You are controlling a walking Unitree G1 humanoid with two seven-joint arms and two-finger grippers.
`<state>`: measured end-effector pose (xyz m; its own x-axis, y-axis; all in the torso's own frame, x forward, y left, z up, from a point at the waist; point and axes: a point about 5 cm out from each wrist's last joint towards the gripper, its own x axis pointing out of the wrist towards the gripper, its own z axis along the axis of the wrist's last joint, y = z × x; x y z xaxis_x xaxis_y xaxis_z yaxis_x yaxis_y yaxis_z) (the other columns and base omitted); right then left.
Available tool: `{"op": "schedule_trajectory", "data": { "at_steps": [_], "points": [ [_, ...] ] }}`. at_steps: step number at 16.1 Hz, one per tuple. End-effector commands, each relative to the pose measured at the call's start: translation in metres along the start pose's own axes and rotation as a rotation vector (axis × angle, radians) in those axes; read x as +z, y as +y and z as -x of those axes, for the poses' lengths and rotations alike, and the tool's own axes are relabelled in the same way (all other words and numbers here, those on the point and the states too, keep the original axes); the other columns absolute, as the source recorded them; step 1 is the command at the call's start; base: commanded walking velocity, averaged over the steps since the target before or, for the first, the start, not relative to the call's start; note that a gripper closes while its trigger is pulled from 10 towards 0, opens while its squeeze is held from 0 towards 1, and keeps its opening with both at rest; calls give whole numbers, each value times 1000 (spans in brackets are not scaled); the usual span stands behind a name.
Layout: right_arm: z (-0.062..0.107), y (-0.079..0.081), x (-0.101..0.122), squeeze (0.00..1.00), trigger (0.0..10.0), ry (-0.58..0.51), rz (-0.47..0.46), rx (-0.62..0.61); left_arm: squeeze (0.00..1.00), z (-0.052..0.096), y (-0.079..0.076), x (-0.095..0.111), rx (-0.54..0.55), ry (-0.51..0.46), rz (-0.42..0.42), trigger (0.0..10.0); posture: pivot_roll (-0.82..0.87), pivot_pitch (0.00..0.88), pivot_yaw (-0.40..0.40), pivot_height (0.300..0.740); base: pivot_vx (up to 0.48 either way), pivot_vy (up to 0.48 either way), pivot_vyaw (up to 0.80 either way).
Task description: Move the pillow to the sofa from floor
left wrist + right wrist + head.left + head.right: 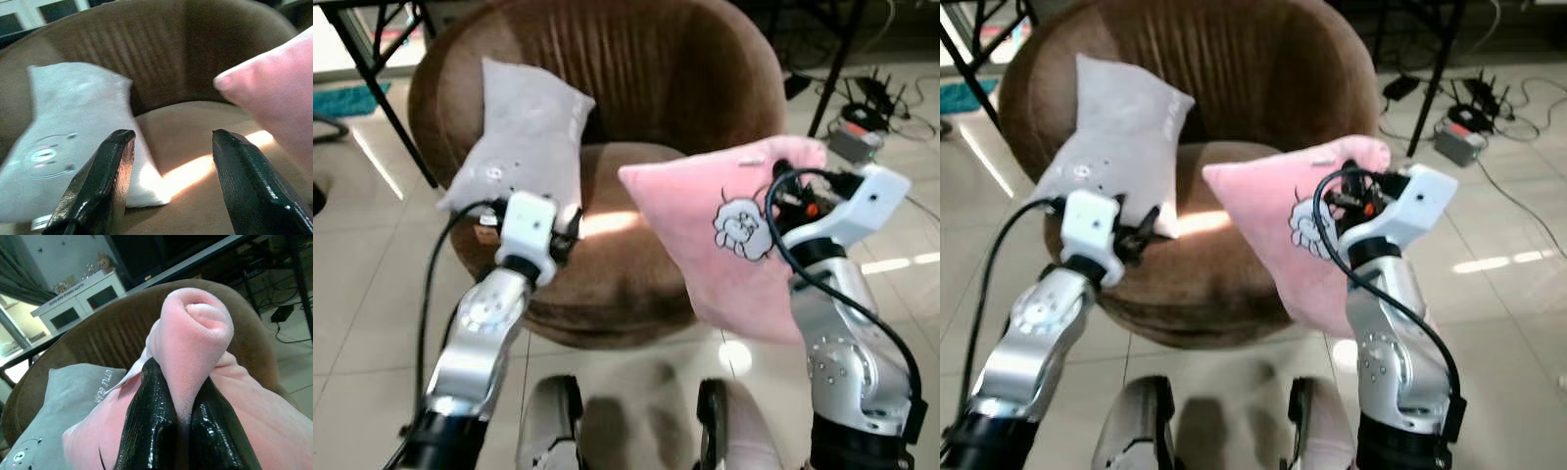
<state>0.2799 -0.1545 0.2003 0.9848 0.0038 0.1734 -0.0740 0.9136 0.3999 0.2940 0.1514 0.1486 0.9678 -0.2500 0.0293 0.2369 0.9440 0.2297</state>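
We saw a round, tub-shaped armchair of brown ribbed fabric [646, 59] standing on a pale tiled floor [362, 294], straight before the robot. The chair served as the only holder of things here: on its seat, against the left armrest, a soft grey fabric pillow [524, 137] with small printed marks leaned upright, its lower edge resting on the seat cushion. A patch of sunlight lay across the seat beside it.

The soft pink plush pillow with a sheep-like drawing in white [724, 245] was off the floor. It hung in the air at the chair's front right, its upper left corner reaching over the seat edge while its lower part drooped in front of the chair. The right gripper [183, 426] had its two black fingers [151, 421] pressed together on a bunched corner of this pink pillow, the plush bulging out above the fingertips. We could see the silver right arm [847, 333] raised beside it, a black cable looping over the wrist.

The left gripper [168, 161] was held in front of the chair seat, just beside the grey pillow's lower corner, its fingers [105, 181] spread apart with nothing between them.

Behind the chair to the right, a tangle of black cables and a small grey box [857, 142] lay on the floor, near dark table legs [832, 69].
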Motion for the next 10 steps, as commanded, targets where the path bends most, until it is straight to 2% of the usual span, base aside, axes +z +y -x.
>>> {"op": "schedule_trajectory", "data": {
  "at_steps": [1,4,6,10],
  "points": [
    [-2,8,6,0,10000,-34,1,24,0,2,3,5,18,-26,-25,10000,-3,0,27,647,0,0,0],
    [-8,5,-2,0,10000,-21,-19,-20,0,1,10,13,48,-54,-44,10000,19,0,30,672,0,0,0],
    [-8,3,-5,0,10000,-23,-27,-40,0,-1,14,16,67,-62,-28,10000,17,0,37,687,0,0,0],
    [-1,-11,-7,0,10000,-30,-38,-135,0,-2,8,13,21,-55,-50,10000,-3,0,61,717,0,0,0]
  ]
}}
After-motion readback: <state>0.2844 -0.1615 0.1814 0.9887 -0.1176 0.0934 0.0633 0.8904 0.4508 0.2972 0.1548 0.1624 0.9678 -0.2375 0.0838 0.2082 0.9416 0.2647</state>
